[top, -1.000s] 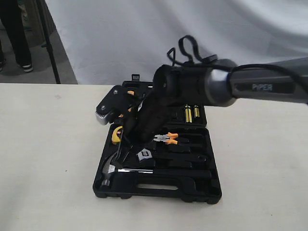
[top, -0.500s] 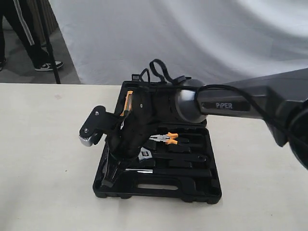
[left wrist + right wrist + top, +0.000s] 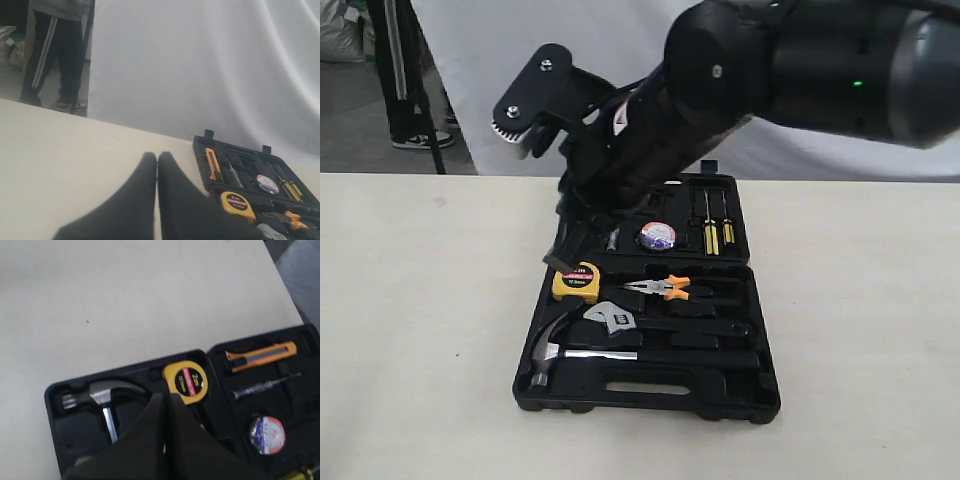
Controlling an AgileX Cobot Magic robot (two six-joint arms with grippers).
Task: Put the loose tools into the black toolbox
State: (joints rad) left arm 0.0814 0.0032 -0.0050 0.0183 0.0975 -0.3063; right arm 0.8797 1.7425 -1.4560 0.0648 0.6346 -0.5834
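Note:
The black toolbox (image 3: 760,400) lies open on the table. The claw hammer (image 3: 552,352) rests in the front recess of its near half, and the adjustable wrench (image 3: 618,318) lies just behind it. The tape roll (image 3: 657,236) sits in the far half. My right gripper (image 3: 563,255) hangs shut and empty above the box's left side; in the right wrist view, that gripper (image 3: 164,396) is beside the tape measure. My left gripper (image 3: 157,156) is shut with nothing in it, over bare table left of the toolbox (image 3: 200,147). It does not show in the exterior view.
A yellow tape measure (image 3: 577,281), orange-handled pliers (image 3: 662,288), yellow screwdrivers (image 3: 715,236) and an orange utility knife (image 3: 260,356) also sit in the case. A person (image 3: 55,55) stands beyond the table's far left corner. A white curtain hangs behind.
My right arm was low over the hammer end of the box half a second ago. It has since lifted up and back, uncovering the tape measure, wrench and tape roll.

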